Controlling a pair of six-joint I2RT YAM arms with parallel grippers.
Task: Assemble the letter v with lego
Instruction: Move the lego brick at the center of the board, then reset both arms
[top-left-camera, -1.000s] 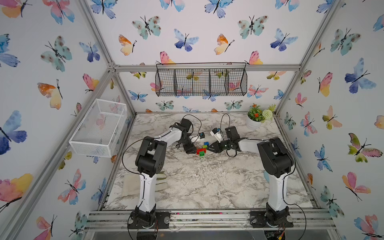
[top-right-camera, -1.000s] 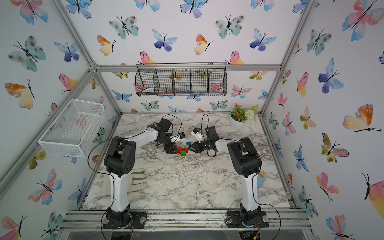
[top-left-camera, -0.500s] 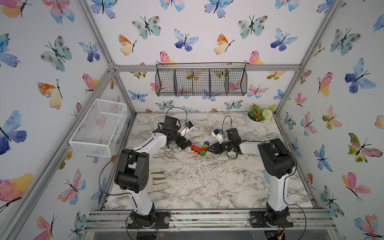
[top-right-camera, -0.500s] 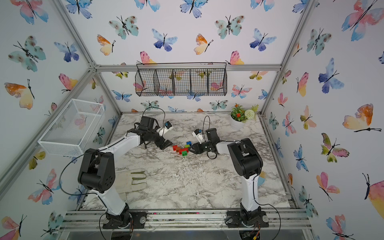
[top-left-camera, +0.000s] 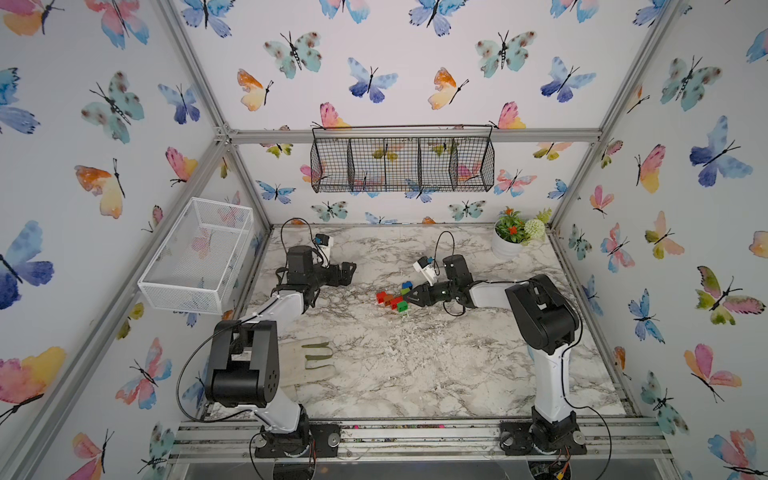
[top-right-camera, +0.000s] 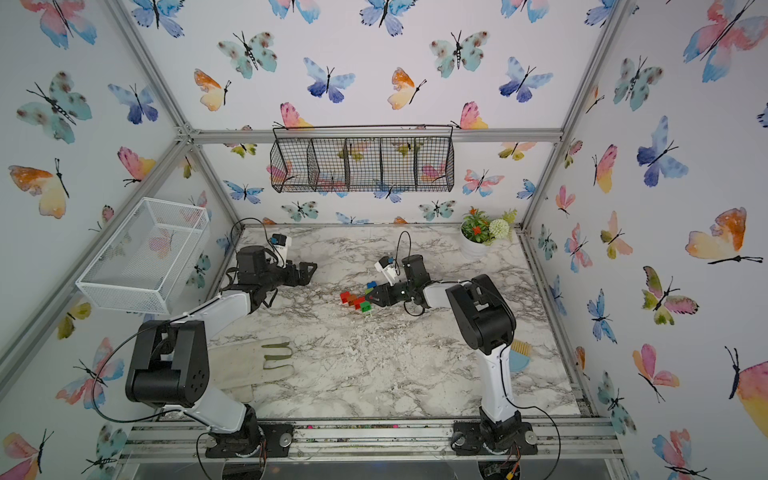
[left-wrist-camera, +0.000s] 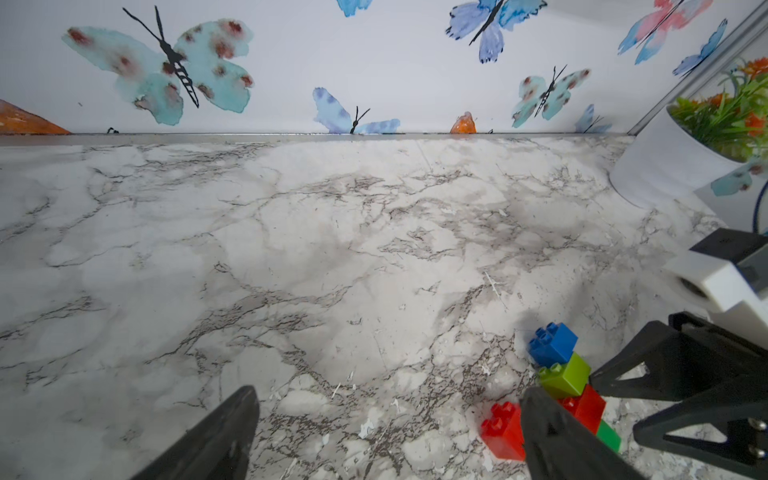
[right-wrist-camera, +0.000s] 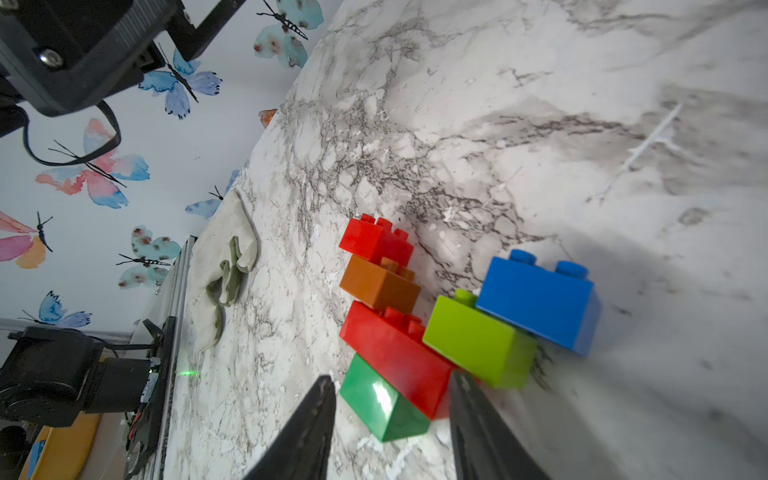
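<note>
The lego stands joined as the letter v (top-left-camera: 392, 297) (top-right-camera: 357, 298) on the marble table (top-left-camera: 415, 365). In the right wrist view one arm runs square red (right-wrist-camera: 376, 239), orange (right-wrist-camera: 378, 286), long red (right-wrist-camera: 395, 357). The other arm runs lime green (right-wrist-camera: 478, 340) to blue (right-wrist-camera: 540, 299), and dark green (right-wrist-camera: 380, 401) sits at the point. My right gripper (right-wrist-camera: 392, 378) (top-left-camera: 409, 297) is open, its jaws straddling the dark green and long red bricks with a gap at one side. My left gripper (left-wrist-camera: 390, 395) (top-left-camera: 347, 272) is wide open and empty, well left of the bricks.
A white glove (top-left-camera: 309, 359) lies by the left arm's base. A potted plant (top-left-camera: 509, 241) stands at the back right corner. A white wire basket (top-left-camera: 199, 257) hangs on the left wall and a black one (top-left-camera: 401, 164) on the back wall.
My left arm has drawn back leftwards from the bricks and its gripper has opened wide. My right gripper stays at the bricks and its jaws have spread a little.
</note>
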